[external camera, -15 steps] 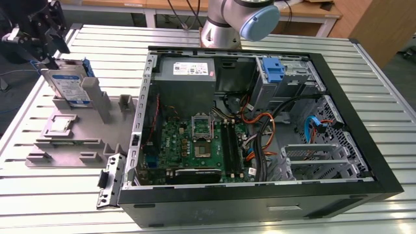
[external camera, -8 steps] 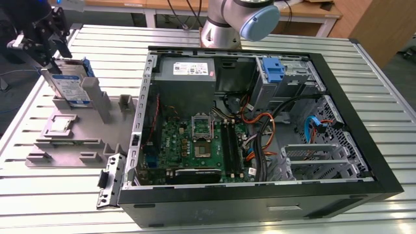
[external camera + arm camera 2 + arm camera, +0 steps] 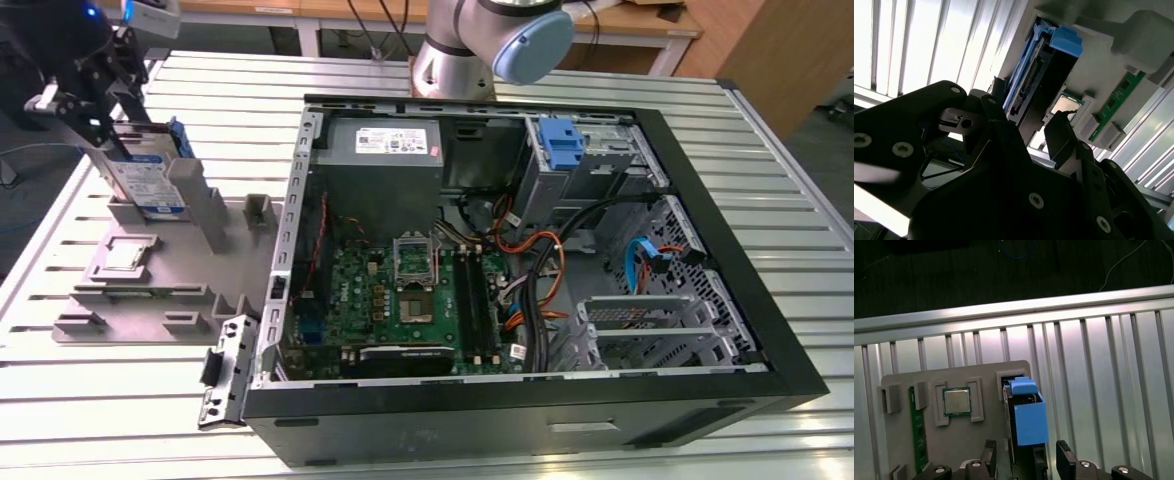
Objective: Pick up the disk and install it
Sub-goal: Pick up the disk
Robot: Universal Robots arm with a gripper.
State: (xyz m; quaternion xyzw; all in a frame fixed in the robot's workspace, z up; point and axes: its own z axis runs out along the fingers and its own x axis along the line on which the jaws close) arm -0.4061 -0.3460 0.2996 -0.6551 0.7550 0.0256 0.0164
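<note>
Slatted metal table [image 3: 781,160] carries a grey fixture [image 3: 160,290] at the exterior view's upper left. Gripper [image 3: 1025,445] jaws stand spread astride the upright disk [image 3: 138,178], its upper edge visible between them.

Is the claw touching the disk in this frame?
Apart. In the first wrist view the open claw straddles the upright disk, and a gap shows between each finger and the disk's sides.
</note>
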